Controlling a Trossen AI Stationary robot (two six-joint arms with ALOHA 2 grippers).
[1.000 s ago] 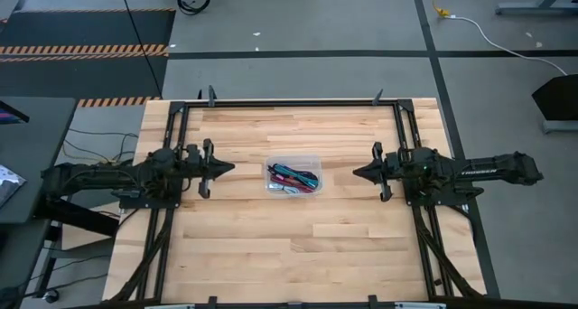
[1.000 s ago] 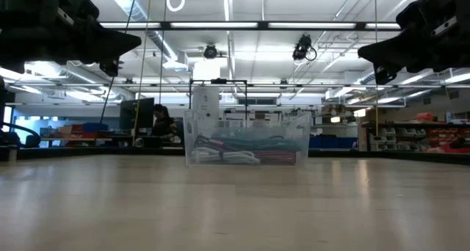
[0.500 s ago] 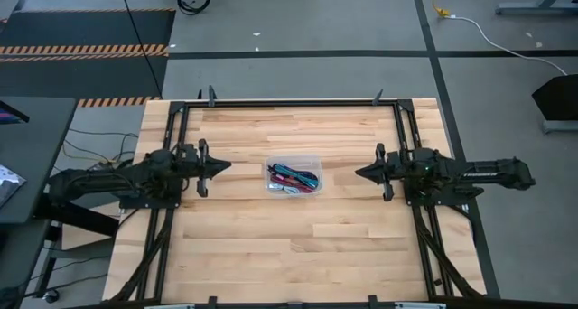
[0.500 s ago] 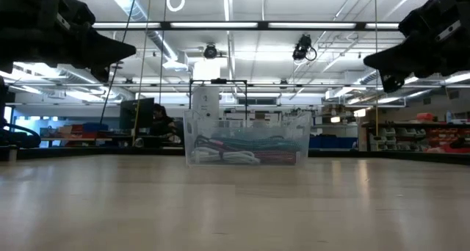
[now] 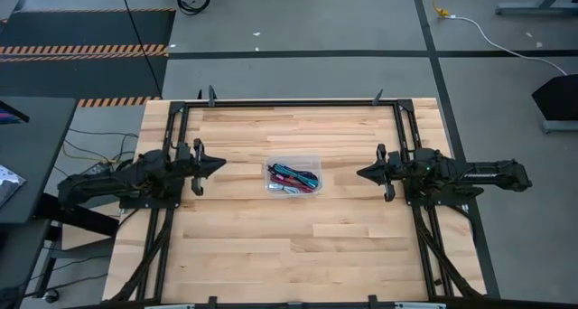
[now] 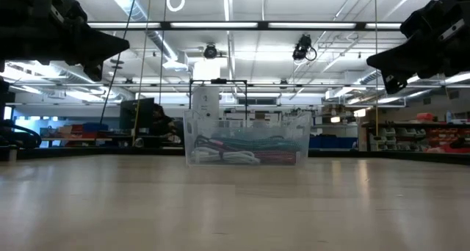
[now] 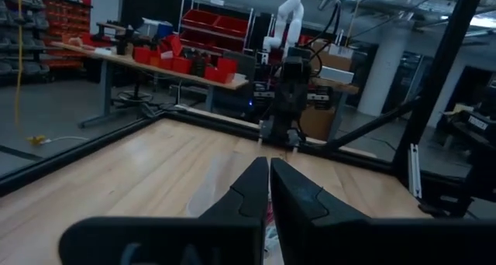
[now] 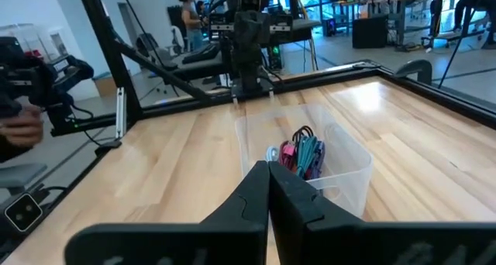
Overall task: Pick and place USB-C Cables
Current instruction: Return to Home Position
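High view: USB-C cables (image 5: 293, 176) all in clear tub (image 5: 293, 157) at desk (image 5: 271, 255) ctr, sorting looks done. Left claw (image 5: 219, 165) & right claw (image 5: 361, 173) clenched, empty, either side; only homing left.

We hold our left gripper (image 5: 219, 165) and right gripper (image 5: 360, 173) raised and level, tips pointing at each other, well apart. Both arms lie stretched out sideways. The fingers (image 7: 248, 189) of the left and those of the right (image 8: 297, 197) are pressed together.

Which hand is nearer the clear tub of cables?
Right, narrowly. The right hand flanks the tub on one side; the left hand, opposite, is slightly farther off.
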